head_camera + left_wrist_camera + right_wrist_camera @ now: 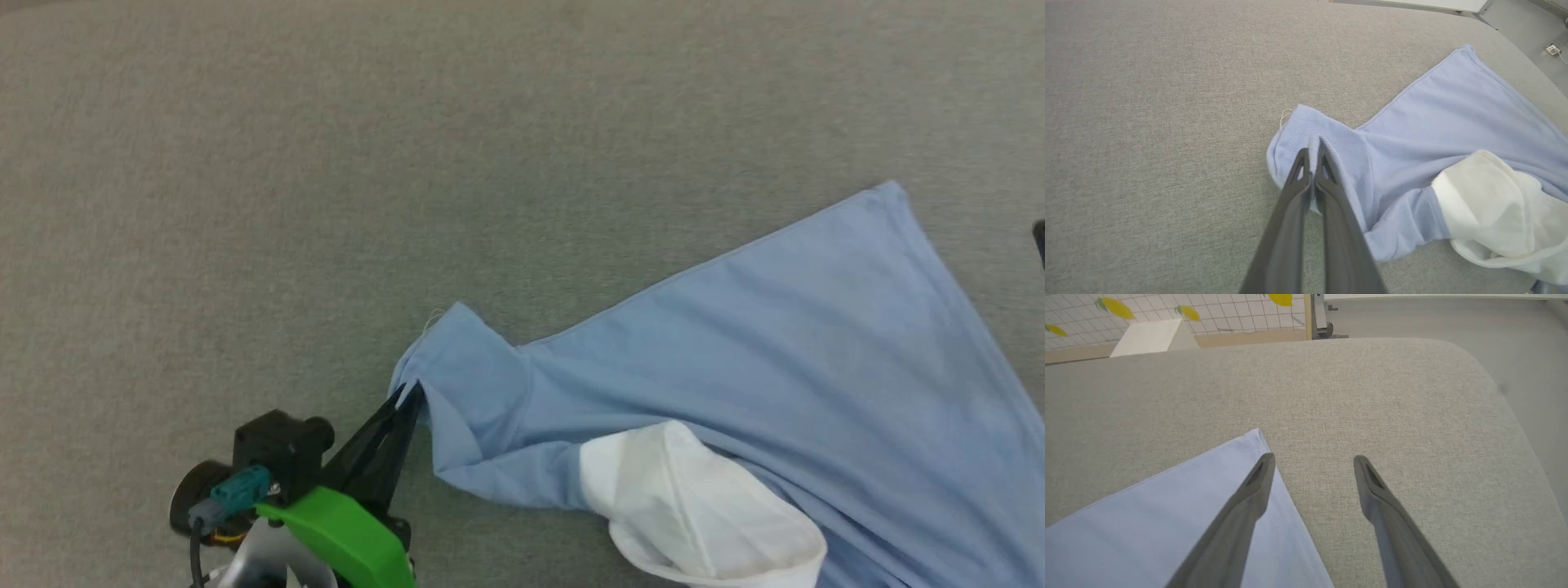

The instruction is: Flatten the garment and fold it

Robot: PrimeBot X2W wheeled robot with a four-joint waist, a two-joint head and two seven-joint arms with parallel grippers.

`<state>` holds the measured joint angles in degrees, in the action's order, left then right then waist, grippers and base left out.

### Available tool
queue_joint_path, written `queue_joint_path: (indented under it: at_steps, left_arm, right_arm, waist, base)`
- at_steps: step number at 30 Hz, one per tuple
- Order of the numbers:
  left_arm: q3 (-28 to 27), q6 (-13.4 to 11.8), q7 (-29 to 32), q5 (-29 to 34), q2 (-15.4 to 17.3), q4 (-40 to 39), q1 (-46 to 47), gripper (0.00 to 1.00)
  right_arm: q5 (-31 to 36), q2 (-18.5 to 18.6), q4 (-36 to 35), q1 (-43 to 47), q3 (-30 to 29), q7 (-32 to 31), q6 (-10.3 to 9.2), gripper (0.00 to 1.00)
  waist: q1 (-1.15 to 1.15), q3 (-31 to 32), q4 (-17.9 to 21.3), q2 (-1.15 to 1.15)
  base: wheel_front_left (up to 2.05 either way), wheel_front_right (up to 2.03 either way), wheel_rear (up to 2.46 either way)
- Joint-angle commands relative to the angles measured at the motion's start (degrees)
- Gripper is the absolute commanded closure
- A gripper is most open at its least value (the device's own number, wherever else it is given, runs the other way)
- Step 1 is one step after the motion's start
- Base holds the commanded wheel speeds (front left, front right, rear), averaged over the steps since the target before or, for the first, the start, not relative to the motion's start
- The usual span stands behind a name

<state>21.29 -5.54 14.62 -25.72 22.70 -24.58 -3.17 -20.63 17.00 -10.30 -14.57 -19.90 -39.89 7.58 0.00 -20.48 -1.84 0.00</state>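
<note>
Entry: the light blue, soft, short-sleeved polo shirt [735, 359] lies on the grey-beige woven-fabric surface [245, 163], taking up the right and lower right of the head view. Most of its body is spread fairly flat, with one hem corner [890, 192] pointing away from the robot. We note that the white collar part [694, 506] sits rumpled at the near edge, on top of the blue cloth. The short sleeve [465, 359] at the shirt's left end is bunched and slightly raised.

The left tool [408, 400] has its two dark fingers pressed together on the sleeve's edge. In the left wrist view a ridge of blue cloth stands pinched between the tips of this tool [1312, 153]. A bright green cover [343, 531] and a teal plug [241, 490] sit on that wrist.

The right tool [1314, 459] has its fingers spread wide and carries nothing. One finger is over the hem corner [1257, 437], the other over bare surface. Neither tip touches down.

Beyond the surface's rounded far edge we see a pale floor [1453, 318] and a gridded wall with yellow lemon shapes [1118, 308].
</note>
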Motion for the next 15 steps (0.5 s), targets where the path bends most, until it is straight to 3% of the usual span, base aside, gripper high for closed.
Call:
queue_joint_path:
  at_steps: [1,14,15]
  left_arm:
    - [0.3,0.4,0.0,0.7,-0.7,0.2,1.7,1.00]
    - [2.4,1.4,-1.1,0.6,-3.0,2.6,5.7,1.00]
    - [2.4,1.4,-1.1,0.6,-3.1,2.7,5.9,1.00]
  right_arm:
    - [1.0,1.1,2.1,-2.7,1.6,-1.7,-0.09,0.00]
    - [3.7,5.7,13.3,-10.9,8.0,-10.0,-0.09,0.00]
    - [3.7,5.7,13.9,-10.9,7.9,-11.1,-0.09,0.40]
  waist:
    - [0.00,-4.2,-4.2,0.00]
    - [0.00,-9.0,-9.9,0.00]
    - [0.00,-9.1,-10.1,0.00]
  base:
    - [0.00,0.00,0.00]
    - [0.00,0.00,0.00]
    - [0.00,0.00,0.00]
